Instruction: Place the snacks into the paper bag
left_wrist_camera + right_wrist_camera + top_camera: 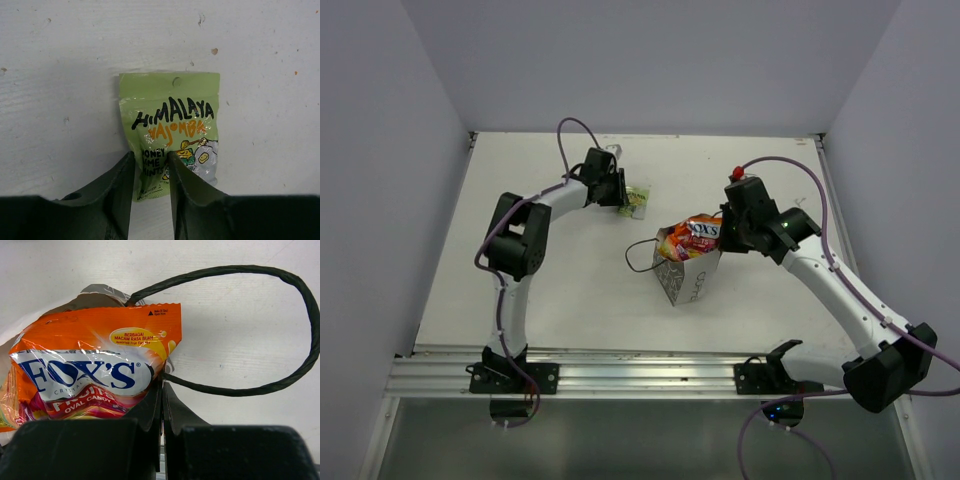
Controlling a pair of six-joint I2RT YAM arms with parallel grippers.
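The pale green packet [638, 200] lies flat on the table at the back centre; it is in the middle of the left wrist view [170, 115]. My left gripper [623, 196] is open, its jaws low over the packet's bottom left corner [151, 159]. The white paper bag [686, 282] stands mid-table. The red-yellow multicolour packet [698, 236] sticks out of its mouth and shows in the right wrist view [90, 365]. My right gripper [723, 238] is shut on the bag's rim [162, 385] beside the packet, where a black cord handle [300, 365] is attached. The red-orange and purple packets are hidden.
A second cord handle [638, 256] loops onto the table left of the bag. A metal rail [640, 375] runs along the near edge. Grey walls close in the table on three sides.
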